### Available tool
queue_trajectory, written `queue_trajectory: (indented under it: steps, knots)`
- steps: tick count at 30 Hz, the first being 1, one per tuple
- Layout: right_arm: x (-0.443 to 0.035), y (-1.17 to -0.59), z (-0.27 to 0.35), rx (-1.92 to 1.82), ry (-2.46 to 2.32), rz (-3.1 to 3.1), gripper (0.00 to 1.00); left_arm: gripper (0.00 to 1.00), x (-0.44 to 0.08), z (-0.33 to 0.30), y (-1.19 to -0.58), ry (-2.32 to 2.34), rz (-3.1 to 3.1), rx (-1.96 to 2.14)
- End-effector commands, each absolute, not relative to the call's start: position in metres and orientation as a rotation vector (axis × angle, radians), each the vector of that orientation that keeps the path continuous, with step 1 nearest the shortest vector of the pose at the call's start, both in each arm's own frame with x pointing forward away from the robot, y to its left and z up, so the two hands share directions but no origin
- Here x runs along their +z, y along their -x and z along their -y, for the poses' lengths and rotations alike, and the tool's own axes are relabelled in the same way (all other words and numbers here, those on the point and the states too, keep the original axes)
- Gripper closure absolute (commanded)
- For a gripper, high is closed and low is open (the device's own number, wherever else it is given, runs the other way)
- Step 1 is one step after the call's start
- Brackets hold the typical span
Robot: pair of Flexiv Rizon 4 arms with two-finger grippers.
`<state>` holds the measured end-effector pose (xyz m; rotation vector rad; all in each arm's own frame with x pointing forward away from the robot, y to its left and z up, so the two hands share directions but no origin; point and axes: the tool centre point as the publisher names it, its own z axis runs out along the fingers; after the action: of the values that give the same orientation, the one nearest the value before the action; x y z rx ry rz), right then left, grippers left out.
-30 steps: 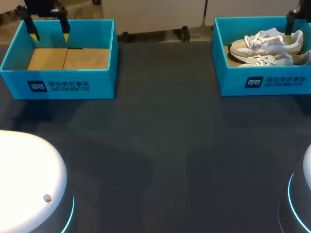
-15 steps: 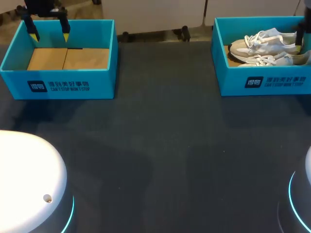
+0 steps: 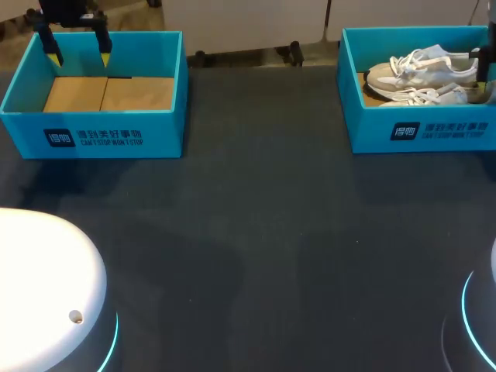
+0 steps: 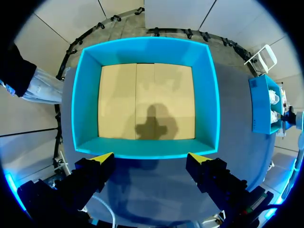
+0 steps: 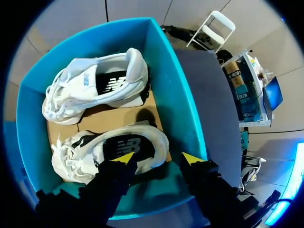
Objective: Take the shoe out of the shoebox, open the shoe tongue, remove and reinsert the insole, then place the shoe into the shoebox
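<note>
Right gripper (image 5: 158, 159): the head view clips it at the right edge, over the right shoebox (image 3: 372, 130), so the jaws can't be read there. The right wrist view shows them apart, gripping nothing, one tip above the heel of the closer shoe (image 5: 111, 151), the other over the box wall. The further shoe (image 5: 95, 85) is beside it, tilted. Both are in the box, long axes left-right, toes left. Left gripper (image 3: 77, 56) has jaws apart above the near side of the left shoebox (image 3: 93, 138). The left wrist view shows its cardboard floor (image 4: 147, 99).
</note>
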<state>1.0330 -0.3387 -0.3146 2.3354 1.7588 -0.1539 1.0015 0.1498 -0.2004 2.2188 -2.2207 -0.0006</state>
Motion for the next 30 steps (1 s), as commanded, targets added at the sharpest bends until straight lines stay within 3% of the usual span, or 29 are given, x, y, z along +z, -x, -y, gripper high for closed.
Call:
queue_trajectory:
  steps: [1,5,30]
  knots:
    - [-0.323,-1.042,0.342,-0.191,-2.297,-1.774,0.46,0.00,-0.200,-0.150,-1.001,-2.220,2.221,-0.001]
    - [-0.329,-1.047,0.344,-0.217,-2.276,-1.792,0.51,0.00,-0.200,-0.150,-1.001,-2.220,2.221,-0.001]
    - [-0.374,-1.049,0.354,-0.297,-2.276,-1.857,0.53,0.00,-0.200,-0.150,-1.001,-2.220,2.221,-0.001]
